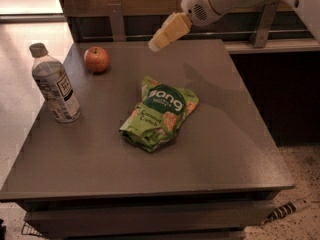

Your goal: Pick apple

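The apple (97, 59) is small, round and red with yellowish patches. It sits on the dark grey table (220, 134) near the far left corner. My gripper (156, 44) hangs above the far middle of the table, to the right of the apple and well apart from it. Its cream-coloured fingers (169, 31) point down and to the left. It holds nothing that I can see.
A green snack bag (159, 115) lies in the middle of the table. A clear water bottle (54, 85) stands upright at the left edge, in front of the apple. A wooden rail and metal posts (116, 20) run behind the table.
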Action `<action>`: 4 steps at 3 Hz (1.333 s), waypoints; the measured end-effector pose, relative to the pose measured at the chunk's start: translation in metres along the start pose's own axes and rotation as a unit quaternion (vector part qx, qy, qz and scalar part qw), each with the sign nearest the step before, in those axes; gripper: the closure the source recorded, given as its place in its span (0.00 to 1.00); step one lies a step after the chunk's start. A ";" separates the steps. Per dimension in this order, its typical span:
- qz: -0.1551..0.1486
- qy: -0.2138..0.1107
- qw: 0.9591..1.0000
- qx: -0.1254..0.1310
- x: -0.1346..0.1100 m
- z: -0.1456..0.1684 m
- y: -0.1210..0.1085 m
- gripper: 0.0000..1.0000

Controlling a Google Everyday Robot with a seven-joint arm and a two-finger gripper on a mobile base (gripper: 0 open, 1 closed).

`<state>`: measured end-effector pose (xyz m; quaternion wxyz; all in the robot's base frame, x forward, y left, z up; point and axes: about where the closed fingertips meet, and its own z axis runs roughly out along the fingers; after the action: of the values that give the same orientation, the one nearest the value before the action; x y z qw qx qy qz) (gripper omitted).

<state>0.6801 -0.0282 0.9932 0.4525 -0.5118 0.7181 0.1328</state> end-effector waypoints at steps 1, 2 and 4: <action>-0.009 -0.032 0.999 -0.016 -0.010 0.065 -0.001 0.00; -0.007 -0.069 0.997 -0.037 -0.016 0.112 0.010 0.00; 0.022 -0.112 0.987 -0.112 -0.016 0.192 0.051 0.00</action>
<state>0.7361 0.1295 0.8849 0.4672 -0.5251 0.6545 0.2786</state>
